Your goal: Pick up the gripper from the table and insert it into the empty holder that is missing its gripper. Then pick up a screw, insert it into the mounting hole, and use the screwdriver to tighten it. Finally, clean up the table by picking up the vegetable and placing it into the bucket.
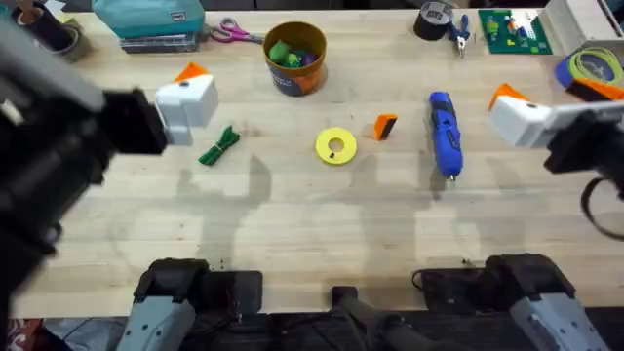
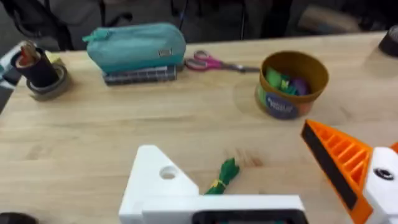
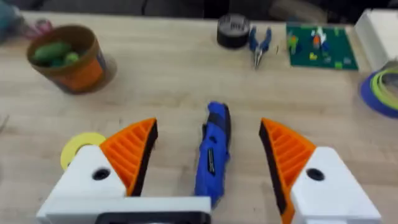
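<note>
Left arm: it comes in from the left edge of the overhead view, large and dark, and its white gripper (image 1: 187, 105) hangs over the table at about 10 o'clock from the yellow disc (image 1: 336, 146).
Left gripper state: fingers apart; one finger has an orange pad (image 2: 339, 163), the other is a bare white holder (image 2: 163, 180) with a round hole.
Right arm: it reaches in from the right edge, and its gripper (image 3: 208, 163) is at about 3 o'clock from the screwdriver (image 1: 444, 132).
Right gripper state: fingers wide apart, both with orange pads; in the right wrist view the screwdriver lies between them, not touched.
Loose gripper: the small orange wedge (image 1: 385, 127) lies on the table just beside the disc, at about 2 o'clock from it, between the disc and the screwdriver.
Screwdriver: blue, lying flat on the table.
Vegetable: green (image 1: 220, 146), on the table at about 9 o'clock from the disc, near the left gripper.
Bucket: orange-brown (image 1: 294, 58), at about 11 o'clock from the disc, with green things inside.
Screw: cannot tell where it is.
</note>
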Tool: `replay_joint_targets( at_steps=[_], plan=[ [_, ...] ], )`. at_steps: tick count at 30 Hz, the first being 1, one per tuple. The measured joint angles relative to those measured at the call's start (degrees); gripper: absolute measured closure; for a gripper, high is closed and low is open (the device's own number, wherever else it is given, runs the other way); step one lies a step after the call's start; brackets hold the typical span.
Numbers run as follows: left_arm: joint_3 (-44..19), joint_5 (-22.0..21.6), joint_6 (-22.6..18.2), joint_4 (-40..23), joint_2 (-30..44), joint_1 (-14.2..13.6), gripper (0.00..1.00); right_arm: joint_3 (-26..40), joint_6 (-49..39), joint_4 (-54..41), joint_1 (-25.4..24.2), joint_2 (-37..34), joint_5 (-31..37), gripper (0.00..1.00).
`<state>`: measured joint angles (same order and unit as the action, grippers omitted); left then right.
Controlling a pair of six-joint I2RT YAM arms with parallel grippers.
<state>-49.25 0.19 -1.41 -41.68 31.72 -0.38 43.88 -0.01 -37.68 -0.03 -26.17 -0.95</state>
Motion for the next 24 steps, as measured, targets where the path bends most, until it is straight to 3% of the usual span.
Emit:
replay_joint_targets(
  at_steps=[7,11,12,18,24],
  plan=[
    [-12.87,0.02,-0.36,-10.87,19.01,0.00,0.015,11.91,0.00,-10.09,0.00,-18.31,0.00,0.006],
    [-15.93,0.02,-0.37,-13.03,27.78,0.00,0.015,17.21,0.00,-14.40,0.00,-26.92,-0.22,0.005],
    [-16.39,0.02,-0.37,-13.60,32.67,0.00,0.015,20.40,0.00,-18.44,0.00,-32.21,-0.39,0.005],
    [-16.39,0.02,-0.37,-14.57,37.84,0.00,0.015,22.49,0.00,-21.06,0.00,-39.86,-0.40,0.005],
    [-16.39,0.02,-0.20,-14.68,38.67,0.00,0.015,22.49,0.00,-21.06,0.00,-41.67,-0.42,0.006]
  ],
)
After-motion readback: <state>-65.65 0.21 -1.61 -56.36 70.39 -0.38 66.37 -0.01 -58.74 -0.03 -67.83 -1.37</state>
